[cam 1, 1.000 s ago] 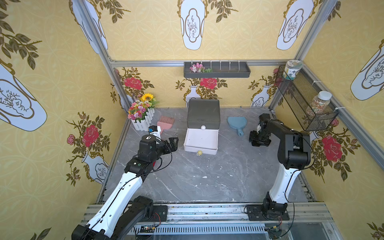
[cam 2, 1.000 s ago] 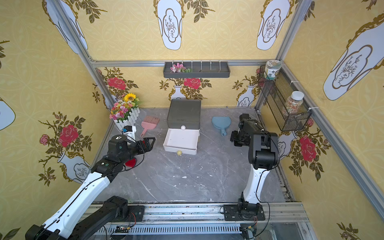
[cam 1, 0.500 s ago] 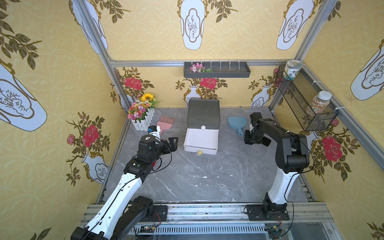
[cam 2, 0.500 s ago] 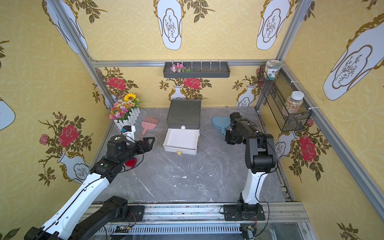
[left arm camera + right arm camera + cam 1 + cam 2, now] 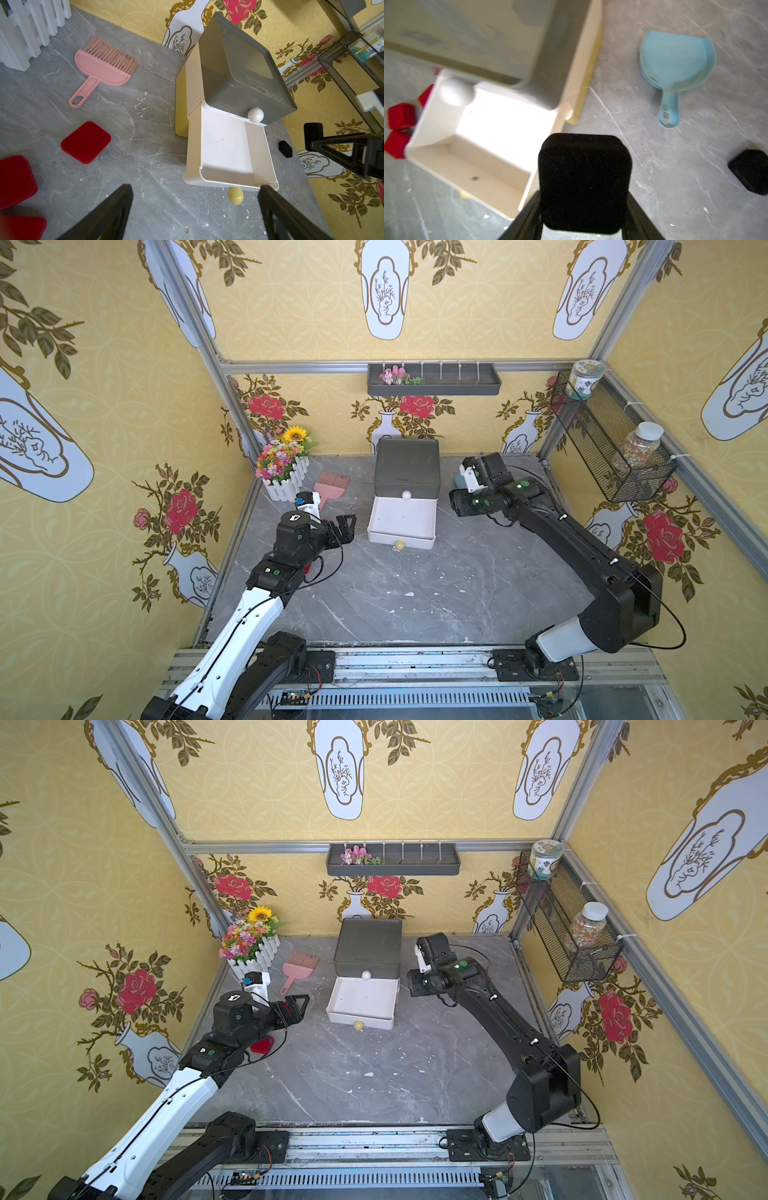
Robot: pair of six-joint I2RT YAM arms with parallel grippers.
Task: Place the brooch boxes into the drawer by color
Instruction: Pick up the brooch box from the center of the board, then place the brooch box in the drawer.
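the right gripper, clamped on a black brooch box, now sits just beside the pulled-out white drawer, having swung in from the far side of the blue dustpan

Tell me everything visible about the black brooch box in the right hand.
The black brooch box is a rounded square with a matte, velvety-looking, unmarked surface. The right hand grips it by two opposite edges, broad face toward the wrist camera, raised beside the open white drawer; nothing else appears to touch it.

2 red brooch boxes cut off; drawer blurred
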